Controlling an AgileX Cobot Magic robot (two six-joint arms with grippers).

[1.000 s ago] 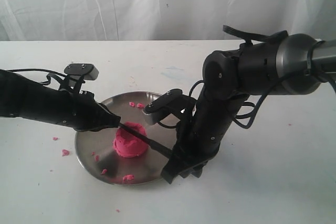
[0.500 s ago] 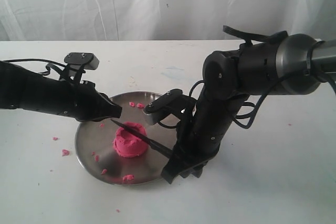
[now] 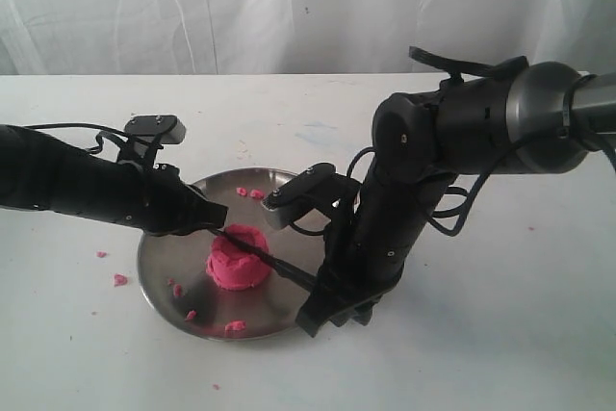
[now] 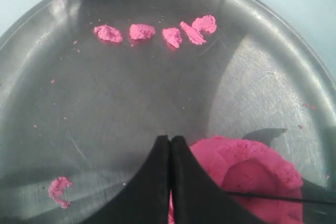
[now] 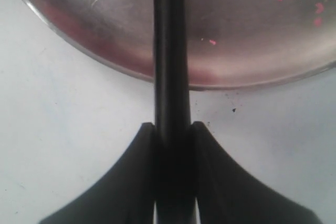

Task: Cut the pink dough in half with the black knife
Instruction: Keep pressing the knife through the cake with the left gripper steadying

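the bright pink, soft mound of dough (image 3: pixel 238 259) sits near the middle of the round stainless steel plate (image 3: pixel 162 262), which rests on the white table (image 3: pixel 500 334). the slim all-black knife (image 3: pixel 279 265) lies slanted over the dough, its blade crossing the dented top of the mound and its point reaching past the dough's far-left side. whether the edge has sunk into the dough cannot be told from the exterior view.

the right gripper (image 3: pixel 322 297) hangs at the near right rim of the plate. in the right wrist view its two black fingers (image 5: pixel 137 171) are clamped on either side of the knife's straight handle (image 5: pixel 170 51), which runs out over the plate's rim (image 5: pixel 105 59).

the left gripper (image 3: pixel 218 215) is low over the plate's left part, just beside the knife's point; contact between them cannot be made out. in the left wrist view its fingers (image 4: pixel 157 182) are pressed flat together with nothing between them, right beside the dough (image 4: pixel 252 174), and the thin blade (image 4: pixel 278 200) shows as a dark line across the mound.

a row of small pink crumbs (image 4: pixel 140 31) lies on the plate (image 4: pixel 121 103), apart from the dough.
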